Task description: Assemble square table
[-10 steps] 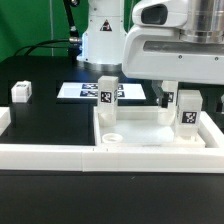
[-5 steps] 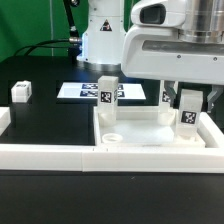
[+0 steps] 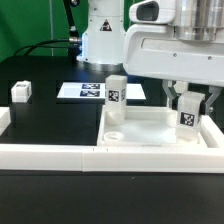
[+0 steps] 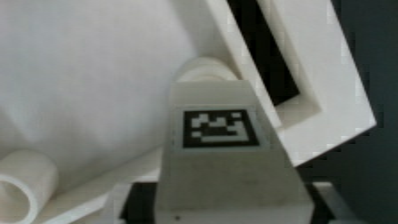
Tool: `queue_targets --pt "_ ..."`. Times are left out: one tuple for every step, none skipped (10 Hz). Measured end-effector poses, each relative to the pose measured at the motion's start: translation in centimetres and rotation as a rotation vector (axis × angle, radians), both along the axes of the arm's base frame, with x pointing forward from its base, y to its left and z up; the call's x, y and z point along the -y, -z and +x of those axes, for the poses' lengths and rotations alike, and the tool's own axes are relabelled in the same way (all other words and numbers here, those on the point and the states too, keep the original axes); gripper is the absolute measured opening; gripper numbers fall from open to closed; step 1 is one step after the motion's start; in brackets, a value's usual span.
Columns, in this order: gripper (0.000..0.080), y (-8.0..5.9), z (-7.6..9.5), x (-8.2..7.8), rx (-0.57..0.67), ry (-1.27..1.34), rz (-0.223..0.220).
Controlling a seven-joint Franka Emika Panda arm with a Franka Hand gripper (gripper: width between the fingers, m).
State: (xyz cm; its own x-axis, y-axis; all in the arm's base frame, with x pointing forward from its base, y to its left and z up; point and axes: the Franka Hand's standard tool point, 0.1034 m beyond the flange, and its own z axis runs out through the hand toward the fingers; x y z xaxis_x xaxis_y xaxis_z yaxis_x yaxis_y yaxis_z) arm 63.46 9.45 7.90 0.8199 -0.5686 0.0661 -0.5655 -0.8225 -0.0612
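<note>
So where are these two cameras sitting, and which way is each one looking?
Exterior view: off the arm, low beside the table, facing the robot base across the square tabletop; arm and gripper, shut on a leg, show.
Wrist view: on the wrist, looking along that leg onto the tabletop; little of the robot shows.
Shared: the held leg and tabletop.

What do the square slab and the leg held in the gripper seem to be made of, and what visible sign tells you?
The square slab: probably white plastic, matte; even colour, soft highlights, a crisp raised rim. The leg in the gripper: seemingly the same matte white plastic; its tag looks like a printed black-and-white label, flat on one face.
</note>
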Motion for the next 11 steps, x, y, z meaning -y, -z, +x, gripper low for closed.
queue_targets --pt "0.029 0.0 0.1 0.0 0.032 0.124 0.017" --pt "0.029 0.0 0.0 -0.3 0.046 0.26 0.041" --pt "0.0291 0.0 -0.1 -0.9 0.056 0.363 0.056" --pt "0.0291 0.1 -0.1 -1.2 0.061 0.449 0.079" --pt "0.0294 0.1 -0.3 -1.4 0.054 0.574 0.106" --pt "0.0294 0.1 -0.4 -1.8 0.047 0.664 0.115" --pt "0.0294 0.1 -0.5 -2.0 0.041 0.761 0.129" --pt "0.0294 0.2 -0.6 -2.2 0.031 0.887 0.157" --pt "0.0294 0.2 -0.6 -2.3 0.022 0.967 0.179" --pt "0.0294 0.2 -0.6 -2.3 0.017 1.007 0.187" --pt "0.0294 0.2 -0.6 -2.4 0.016 1.015 0.188"
